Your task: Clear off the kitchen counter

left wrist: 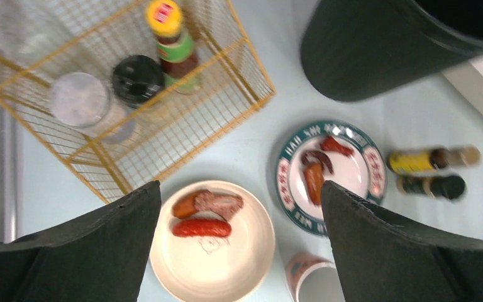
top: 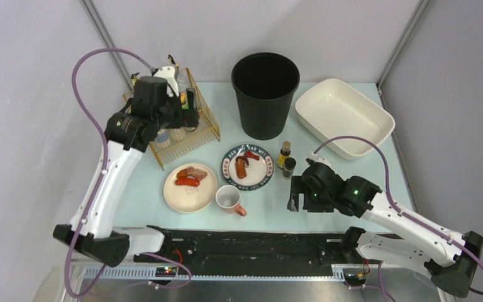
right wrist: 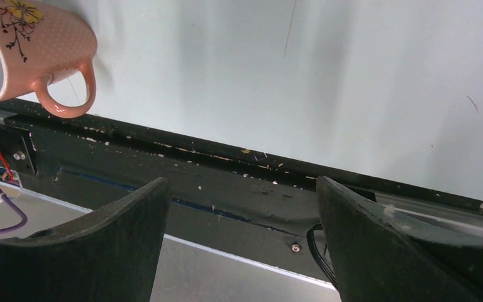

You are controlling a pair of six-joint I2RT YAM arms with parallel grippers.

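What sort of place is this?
Probably a lab mock-up of a kitchen: the kitchen counter holds a sausage plate and a mug, yet the left arm and right arm stand at its edge.

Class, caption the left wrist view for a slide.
Open left gripper frames wire basket, cream sausage plate, patterned plate, black bin, bottles.

Soft, even light is filling all three views, with no harsh glare anywhere.

From above, the kitchen counter (top: 267,201) is reading bright and flat, and shadows are barely registering. The left wrist view is going soft: the wire basket (left wrist: 163,126) in the upper left is blurring, and the dark fingers (left wrist: 88,251) along the bottom edge are sitting out of focus. In the right wrist view, pale and grey bands are streaking down the counter at the top, while the mug (right wrist: 31,50) in the upper left is showing crisp.
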